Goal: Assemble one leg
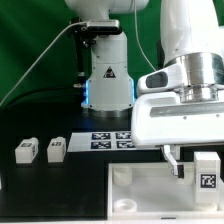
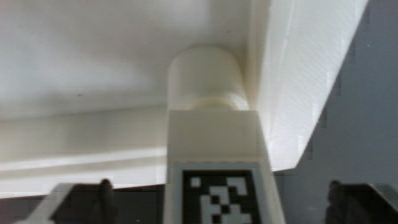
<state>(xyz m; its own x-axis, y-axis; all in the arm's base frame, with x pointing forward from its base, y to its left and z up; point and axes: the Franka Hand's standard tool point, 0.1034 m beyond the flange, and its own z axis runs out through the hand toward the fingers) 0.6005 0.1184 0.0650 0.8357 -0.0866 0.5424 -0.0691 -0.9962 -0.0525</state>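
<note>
A black table is seen from the exterior view, with the white robot base at the far side. The arm reaches in from the upper right, and its gripper is lowered over the near right of the scene.

The leg is stood upright there, at the near right corner of a large white tray-like piece that is laid flat along the near edge of the table. A black-and-white marker tag is shown on the leg's near face.

The jaws are spread wide, with the leg between them. One dark finger is seen just left of the leg, with a gap between the two.

In the wrist view the leg is seen lengthwise in the middle of the gripper. Its rounded end is set into a corner of the tray-like piece. A dark finger is seen on each side, clear of the leg.

Far to the left, a first loose leg and a second loose leg are laid side by side on the table. The marker board is laid flat between them and the gripper, in front of the robot base.
</note>
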